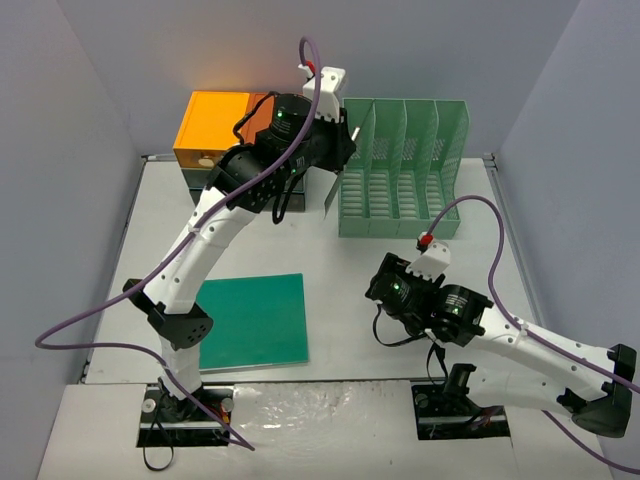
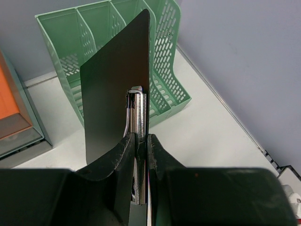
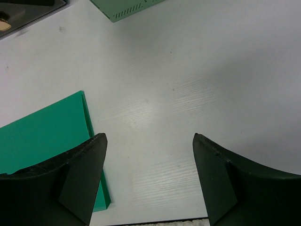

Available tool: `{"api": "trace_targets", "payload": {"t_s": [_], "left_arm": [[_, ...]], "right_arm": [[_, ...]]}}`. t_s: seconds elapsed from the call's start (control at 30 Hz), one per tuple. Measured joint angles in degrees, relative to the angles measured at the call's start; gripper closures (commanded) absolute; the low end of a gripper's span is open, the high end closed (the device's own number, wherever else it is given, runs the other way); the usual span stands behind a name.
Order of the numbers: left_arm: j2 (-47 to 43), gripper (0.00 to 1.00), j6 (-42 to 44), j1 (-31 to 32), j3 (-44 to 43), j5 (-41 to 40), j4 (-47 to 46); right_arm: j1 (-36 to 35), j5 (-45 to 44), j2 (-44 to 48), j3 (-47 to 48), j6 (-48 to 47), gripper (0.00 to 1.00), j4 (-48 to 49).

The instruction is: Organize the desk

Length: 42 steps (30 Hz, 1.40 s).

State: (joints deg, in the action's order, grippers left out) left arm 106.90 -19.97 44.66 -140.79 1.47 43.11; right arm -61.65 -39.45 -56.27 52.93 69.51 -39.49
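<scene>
Filing: left claw [image 2: 141,141] pinches black board [image 2: 113,94] upright; next I slot it into rack [image 2: 162,56], bench [image 1: 400,320] 1 o'clock. Right claw [image 3: 148,139] spread, empty.

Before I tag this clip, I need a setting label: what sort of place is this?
Probably a lab robot cell staged as an office desk: a flat white tabletop walled by grey-lilac panels, a green slotted plastic file rack, and an orange-topped drawer unit.

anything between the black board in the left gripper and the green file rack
Nothing visible: the left gripper holds the thin black board upright before the green slotted plastic file rack, only bare white desk between them.
</scene>
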Motion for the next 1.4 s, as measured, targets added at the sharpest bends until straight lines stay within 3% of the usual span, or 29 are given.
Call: {"api": "trace_targets", "payload": {"t_s": [0.6,0.9,1.4], "left_arm": [[0.63,1.0,-2.15,-2.05,6.15,1.81,-14.02],[1.28,1.0,-5.8,-2.05,15.85,1.0,-26.77],[0.67,1.0,-8.44,-2.12,33.99,-3.02,-39.59]], "right_arm": [[0.0,2.03,0.02,0.0,0.64,0.3,-3.35],[-0.31,3.29,-0.22,1.6,0.28,0.3,-5.11],[-0.33,4.84,-0.28,1.64,-0.15,0.3,-6.12]]}}
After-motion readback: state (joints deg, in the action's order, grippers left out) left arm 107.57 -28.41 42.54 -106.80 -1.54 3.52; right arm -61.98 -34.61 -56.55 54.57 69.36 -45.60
